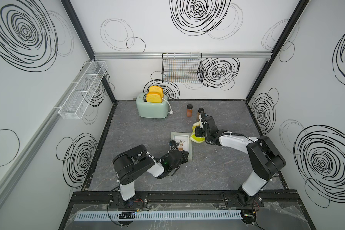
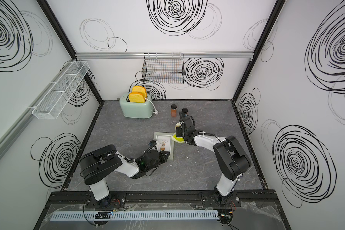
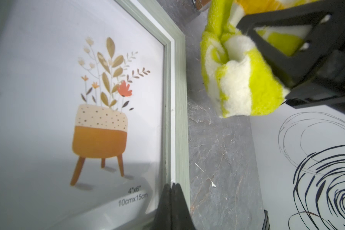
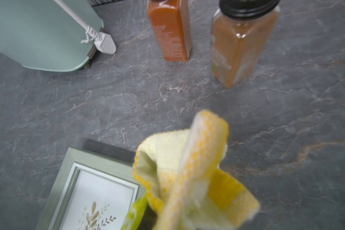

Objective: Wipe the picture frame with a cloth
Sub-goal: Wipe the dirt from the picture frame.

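The picture frame point(image 1: 182, 139) point(image 2: 163, 139) lies flat mid-table, grey-green with a white mat and a potted-plant drawing point(image 3: 100, 119). My left gripper point(image 1: 185, 155) point(image 3: 172, 186) is shut with nothing between its fingers, and its tips rest on the frame's right border near the near corner. My right gripper point(image 1: 198, 132) point(image 2: 178, 132) is shut on the cloth point(image 1: 198, 141) point(image 3: 237, 79), a bunched yellow-green and cream wad with a striped yellow edge point(image 4: 199, 169). The cloth hangs just off the frame's far right corner point(image 4: 100, 161), above the table. It hides the right jaws in the right wrist view.
A mint toaster point(image 1: 151, 108) point(image 4: 38, 33) holding two toast slices stands at the back left. Two brown spice jars point(image 1: 189, 112) point(image 4: 241, 45) stand just behind the right gripper. A black wire basket point(image 1: 182, 69) hangs on the back wall and a white mesh shelf point(image 1: 82, 89) on the left wall.
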